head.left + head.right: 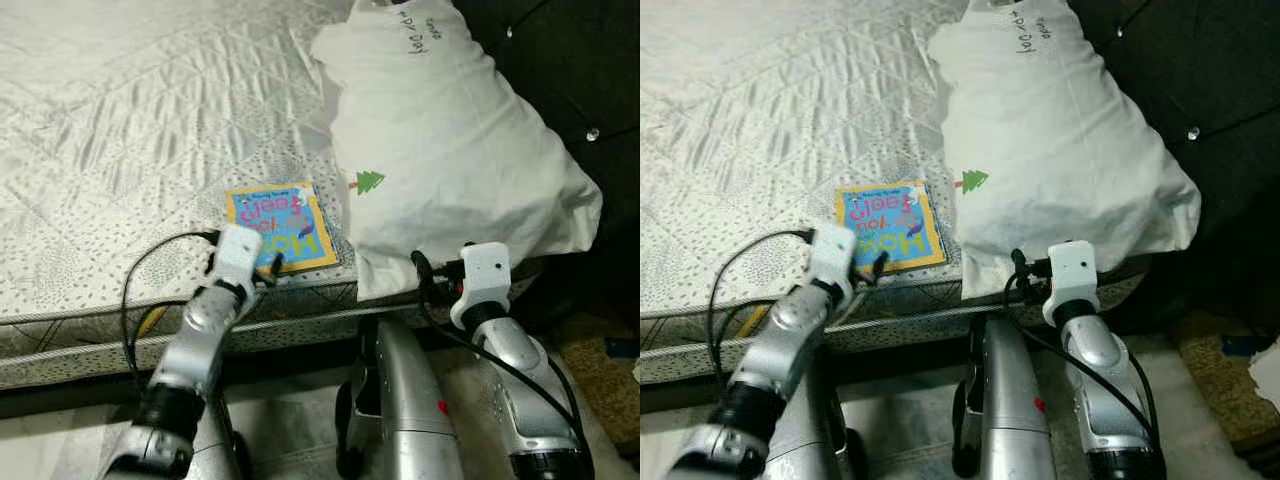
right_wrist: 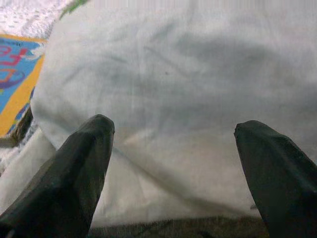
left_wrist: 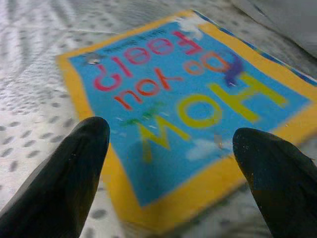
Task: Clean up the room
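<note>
**Reaching for the picture book at the bed's edge**

Far left: quilted grey-white bedspread (image 1: pixel 120 130) with a diamond stitch and a speckled border, covering the bed all the way to its near edge. Just above that edge, left gripper (image 3: pixel 173 148) poised over the near corner of a children's picture book (image 1: pixel 280 226), fingers (image 3: pixel 64 173) spread wide apart, one to each side of the corner, nothing between them yet. Flat on the bedspread, close to the mattress edge, lies the book: blue cover, yellow border, title upside down from the robot's side, readable as "How do you feel?" in mixed colours; smaller line of print near the far edge, too blurred to read.

Just right of the book, touching or nearly touching its side: big white pillow (image 1: pixel 440 140) with a small green tree print and some handwriting near the top, not legible. Below the pillow's near end, right gripper (image 2: pixel 173 163) aimed at the fabric, fingers likewise wide apart and empty.

Judged step: pick-up of the book, approach nearly done. Next move likely a short advance and lowering so one finger slides under the overhanging corner, then a close; thin flat cover, so easy to push away instead of pinch.
</note>
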### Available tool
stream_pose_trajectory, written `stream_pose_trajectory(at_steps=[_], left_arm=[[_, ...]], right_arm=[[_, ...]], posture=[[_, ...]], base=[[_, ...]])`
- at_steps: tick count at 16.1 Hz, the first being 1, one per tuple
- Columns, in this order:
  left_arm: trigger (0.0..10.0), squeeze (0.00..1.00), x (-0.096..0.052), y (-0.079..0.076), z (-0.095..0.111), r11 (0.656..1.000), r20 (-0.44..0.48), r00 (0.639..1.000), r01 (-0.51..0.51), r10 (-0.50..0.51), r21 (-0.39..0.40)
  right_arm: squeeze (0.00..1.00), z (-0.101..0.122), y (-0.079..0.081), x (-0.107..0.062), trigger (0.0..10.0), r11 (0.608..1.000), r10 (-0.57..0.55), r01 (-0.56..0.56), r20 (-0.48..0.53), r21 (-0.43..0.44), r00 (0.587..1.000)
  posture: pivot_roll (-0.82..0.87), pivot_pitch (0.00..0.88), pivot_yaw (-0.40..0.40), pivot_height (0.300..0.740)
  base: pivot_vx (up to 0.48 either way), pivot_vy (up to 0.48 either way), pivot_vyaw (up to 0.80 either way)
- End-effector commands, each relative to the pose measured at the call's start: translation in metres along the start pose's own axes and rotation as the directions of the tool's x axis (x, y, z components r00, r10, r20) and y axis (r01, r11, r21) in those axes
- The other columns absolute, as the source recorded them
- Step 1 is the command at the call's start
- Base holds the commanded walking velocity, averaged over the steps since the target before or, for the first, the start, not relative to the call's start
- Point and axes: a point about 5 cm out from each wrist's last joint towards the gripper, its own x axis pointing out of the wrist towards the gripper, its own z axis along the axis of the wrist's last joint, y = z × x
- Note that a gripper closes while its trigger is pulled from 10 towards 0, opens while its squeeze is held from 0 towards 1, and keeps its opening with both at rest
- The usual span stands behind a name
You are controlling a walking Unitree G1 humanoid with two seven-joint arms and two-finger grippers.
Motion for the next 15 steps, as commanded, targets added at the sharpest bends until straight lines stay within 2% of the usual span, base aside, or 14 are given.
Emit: stream_pose_trajectory(at_steps=[1, 4, 6, 8, 11, 15], left_arm=[[10.0, 0.0, -0.004, -0.005, 0.0, 0.998, -0.014, 0.999, 0.043, -0.042, 0.044], [10.0, 0.0, -0.012, -0.012, -0.002, 0.996, -0.034, 0.997, 0.072, -0.069, 0.062], [10.0, 0.0, -0.023, -0.01, -0.005, 0.997, -0.057, 0.998, 0.04, -0.037, 0.068], [10.0, 0.0, -0.035, -0.007, -0.01, 0.999, -0.086, 0.996, 0.007, -0.005, 0.032], [10.0, 0.0, -0.039, -0.001, -0.019, 1.0, -0.126, 0.992, -0.021, 0.022, 0.014], [10.0, 0.0, -0.035, 0.015, -0.02, 0.997, -0.15, 0.986, -0.071, 0.073, 0.019]], right_arm=[[0.0, -0.003, -0.001, 0.001, 10.0, 1.0, -0.003, 0.003, -0.007, -0.003, 1.0], [0.0, -0.003, -0.001, 0.002, 10.0, 1.0, -0.001, 0.001, -0.006, -0.005, 1.0], [0.0, -0.004, -0.001, 0.003, 10.0, 1.0, -0.002, 0.002, -0.007, -0.005, 1.0], [0.0, -0.005, -0.001, 0.003, 10.0, 1.0, 0.001, -0.001, -0.011, -0.004, 1.0], [0.0, -0.006, 0.001, 0.006, 10.0, 1.0, 0.008, -0.008, -0.012, -0.004, 1.0], [0.0, -0.007, 0.0, 0.006, 10.0, 1.0, 0.004, -0.005, -0.011, -0.005, 1.0]], posture=[[-0.02, 0.106, -0.014, 0.471], [-0.02, 0.105, -0.013, 0.471], [-0.01, 0.108, -0.013, 0.471], [-0.01, 0.108, -0.014, 0.471], [0.0, 0.106, -0.018, 0.471], [0.0, 0.105, -0.015, 0.471]], base=[[0.0, 0.0, 0.0], [0.0, 0.0, 0.0], [0.0, 0.0, 0.0], [0.0, 0.0, 0.0], [0.0, 0.0, 0.0], [0.0, 0.0, 0.0]])
